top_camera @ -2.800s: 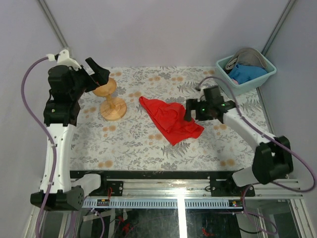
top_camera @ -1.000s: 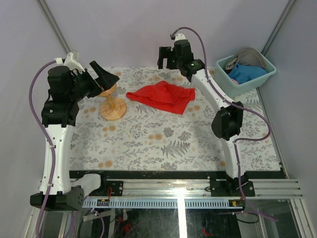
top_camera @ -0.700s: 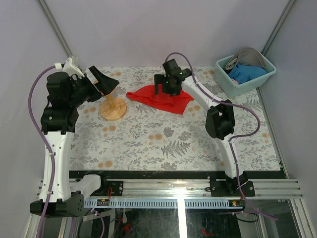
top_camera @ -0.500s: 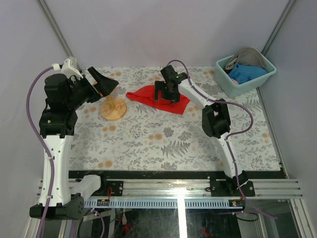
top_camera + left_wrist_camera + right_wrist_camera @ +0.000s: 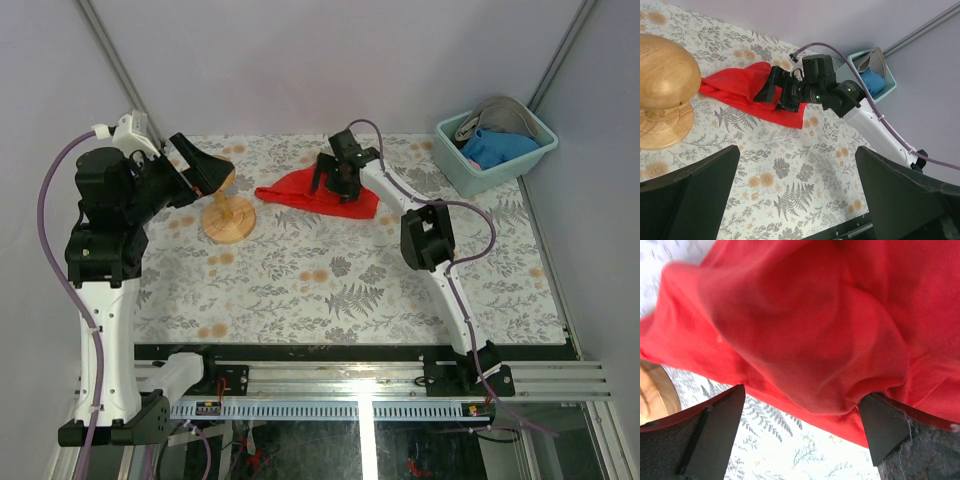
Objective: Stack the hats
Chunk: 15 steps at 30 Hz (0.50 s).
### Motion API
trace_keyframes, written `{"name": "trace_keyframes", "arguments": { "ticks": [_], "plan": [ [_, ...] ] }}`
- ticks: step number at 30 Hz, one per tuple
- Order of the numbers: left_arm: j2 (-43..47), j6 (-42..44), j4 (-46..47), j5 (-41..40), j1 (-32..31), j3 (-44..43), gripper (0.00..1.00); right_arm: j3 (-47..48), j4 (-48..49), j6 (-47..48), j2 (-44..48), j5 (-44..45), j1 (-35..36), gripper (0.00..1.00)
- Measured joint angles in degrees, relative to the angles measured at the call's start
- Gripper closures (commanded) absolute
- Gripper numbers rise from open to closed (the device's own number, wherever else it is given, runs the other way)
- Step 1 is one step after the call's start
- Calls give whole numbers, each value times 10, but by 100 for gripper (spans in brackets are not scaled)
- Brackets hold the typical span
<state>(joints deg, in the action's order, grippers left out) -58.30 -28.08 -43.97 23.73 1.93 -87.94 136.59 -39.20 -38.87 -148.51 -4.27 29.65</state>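
**Me:** Hovering low, my right pincer [image 5: 332,186] has its jaws spread wide over the red hat [image 5: 300,192]. A rumpled fold of it bulges up between the fingers [image 5: 715,432]. I am gripping nothing. I cannot tell whether the pads actually touch the fabric.

**Partner:** And the edges around it?

**Me:** The hat's hem runs across just under my fingertips, with the flowered table [image 5: 330,290] showing below it. The hat's left tip reaches toward the wooden stand [image 5: 228,215] and stops near its base. The table's far edge and the back wall lie near, behind the hat.

**Partner:** Your other arm?

**Me:** My left pincer [image 5: 797,150] is raised above the stand's rounded top, its jaws also wide apart and holding nothing. From its wrist camera the stand sits at the left, the red hat beyond it.

**Partner:** Where are the hats?

**Me:** The red one is under my right pincer, the others are in the teal basket [image 5: 490,176] at the far right corner, well apart from both pincers. A grey hat [image 5: 500,112] lies along the basket's far side and a blue hat [image 5: 497,147] sits bunched in front of it. The basket stands against the right edge of the table. Flowered surface runs between it and the red hat, and from the red hat's hem down to the black rail at the near edge.
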Motion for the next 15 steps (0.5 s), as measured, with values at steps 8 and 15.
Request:
{"name": "trace_keyframes", "arguments": {
  "ticks": [8,15],
  "plan": [
    [-15,10,-27,-2,0,-22,0,31,198,-18,-57,-45,-80,0],
    [-39,17,-37,-2,0,-22,0,76,406,14,-122,-47,-117,1]
  ]
}}
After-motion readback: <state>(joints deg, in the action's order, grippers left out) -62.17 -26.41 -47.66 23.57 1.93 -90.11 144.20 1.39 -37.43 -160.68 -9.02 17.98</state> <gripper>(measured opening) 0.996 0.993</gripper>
